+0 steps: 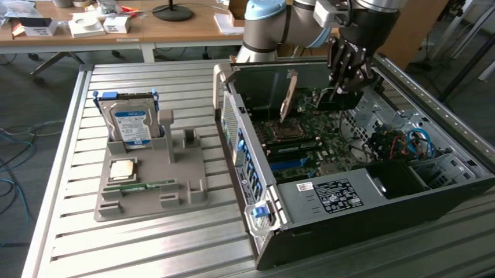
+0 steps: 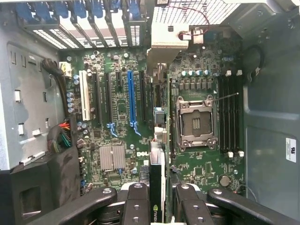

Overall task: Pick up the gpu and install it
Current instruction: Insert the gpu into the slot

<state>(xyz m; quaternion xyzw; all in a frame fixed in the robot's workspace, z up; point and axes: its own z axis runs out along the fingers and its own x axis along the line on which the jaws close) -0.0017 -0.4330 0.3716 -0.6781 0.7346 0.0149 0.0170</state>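
Pinching the gpu (image 2: 157, 185) edge-on — gripper (image 2: 158, 193) half cut off.

Place: a robotics lab or workshop for computer assembly.
Robot: an industrial arm (image 1: 267, 29), its hand (image 1: 342, 87) gripping the gpu (image 1: 337, 103).
Bench: a slatted metal bench (image 1: 155, 249) carrying an open computer case (image 1: 371, 202) and a grey parts holder (image 1: 155, 185) with a hard drive (image 1: 131, 124).
Background: wooden desks (image 1: 185, 32) with boxes, loose cables (image 1: 15, 150) on the floor.
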